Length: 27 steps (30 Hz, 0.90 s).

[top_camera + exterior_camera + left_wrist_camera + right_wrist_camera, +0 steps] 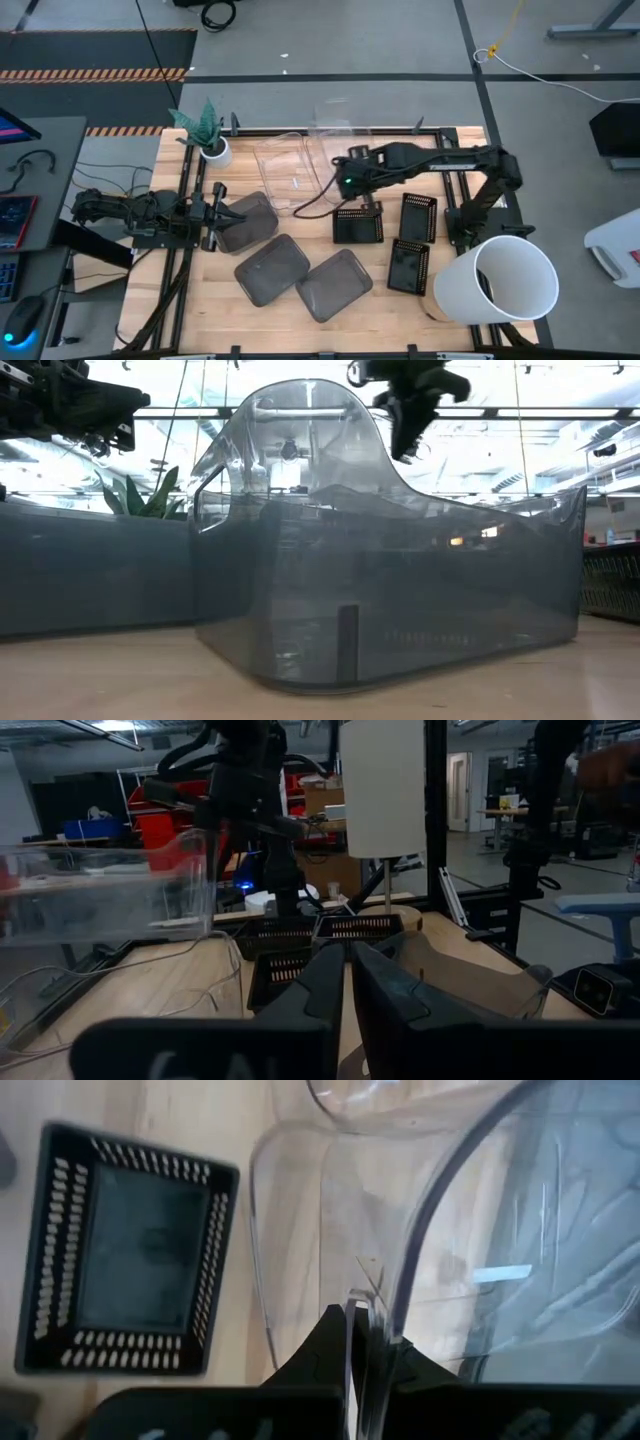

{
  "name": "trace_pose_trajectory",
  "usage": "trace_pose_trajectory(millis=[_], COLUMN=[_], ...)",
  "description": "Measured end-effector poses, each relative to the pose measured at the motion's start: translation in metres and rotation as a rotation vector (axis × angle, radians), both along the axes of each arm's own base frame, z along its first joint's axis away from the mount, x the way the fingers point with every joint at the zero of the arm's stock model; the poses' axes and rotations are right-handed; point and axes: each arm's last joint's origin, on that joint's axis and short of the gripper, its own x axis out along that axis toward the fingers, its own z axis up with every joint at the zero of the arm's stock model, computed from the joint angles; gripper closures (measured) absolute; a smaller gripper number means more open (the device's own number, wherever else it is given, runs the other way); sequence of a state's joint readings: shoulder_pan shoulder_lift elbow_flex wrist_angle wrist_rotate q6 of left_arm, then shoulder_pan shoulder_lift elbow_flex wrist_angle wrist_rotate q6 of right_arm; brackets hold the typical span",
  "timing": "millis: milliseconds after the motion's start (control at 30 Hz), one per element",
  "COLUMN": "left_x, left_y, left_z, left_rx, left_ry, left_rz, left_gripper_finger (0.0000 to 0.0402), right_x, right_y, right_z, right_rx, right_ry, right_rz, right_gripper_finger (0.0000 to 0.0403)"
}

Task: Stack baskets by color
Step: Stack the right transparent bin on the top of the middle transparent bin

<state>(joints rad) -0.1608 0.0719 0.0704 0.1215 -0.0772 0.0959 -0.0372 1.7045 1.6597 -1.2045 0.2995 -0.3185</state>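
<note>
My right gripper (345, 183) is over the table's middle, shut on a clear basket (287, 172) that shows tilted up in the low view (290, 430). A second clear basket (335, 132) lies to the left of it. Three smoky grey baskets (272, 268) rest flat on the near left part of the table. Three black perforated baskets (358, 222) stand on the table under and right of my right gripper. My left gripper (218, 205) waits shut at the left, beside a grey basket (245, 220). My right gripper pinches the clear basket's thin side wall at its rim (362, 1305) between its two fingers. The fingers slant down from above. The basket sits tilted with the held side raised; whether its lower end touches the table I cannot tell.
A lamp with a large white shade stands at the near right corner. A small white plant pot (214, 150) stands at the far left. Black frame rails (440, 130) run along the far edge and both sides. Bare wood (300, 320) shows along the near edge.
</note>
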Motion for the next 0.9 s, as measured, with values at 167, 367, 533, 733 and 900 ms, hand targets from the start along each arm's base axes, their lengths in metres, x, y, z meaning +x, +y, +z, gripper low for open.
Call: trace_pose_trajectory(millis=[167, 367, 533, 733, 900], left_x=[0.000, 0.000, 0.000, 0.000, 0.000], left_y=[0.000, 0.000, 0.000, 0.000, 0.000], left_z=[0.000, 0.000, 0.000, 0.000, 0.000], left_rx=[0.000, 0.000, 0.000, 0.000, 0.000], left_ry=[0.000, 0.000, 0.000, 0.000, 0.000], left_rz=[0.000, 0.000, 0.000, 0.000, 0.000], left_gripper_finger=[0.0376, 0.0373, 0.0368, 0.0373, 0.0375], right_x=[0.020, 0.027, 0.027, 0.024, 0.021], right_y=[0.004, 0.003, 0.002, 0.003, 0.003], right_z=[-0.010, -0.023, -0.024, -0.028, -0.039], right_rx=[0.025, 0.038, 0.065, 0.097, 0.102], right_ry=[0.051, 0.110, 0.113, 0.134, 0.185], right_rz=[0.013, -0.033, -0.076, -0.094, -0.093], right_gripper_finger=[0.0396, 0.0396, 0.0395, 0.0395, 0.0395])
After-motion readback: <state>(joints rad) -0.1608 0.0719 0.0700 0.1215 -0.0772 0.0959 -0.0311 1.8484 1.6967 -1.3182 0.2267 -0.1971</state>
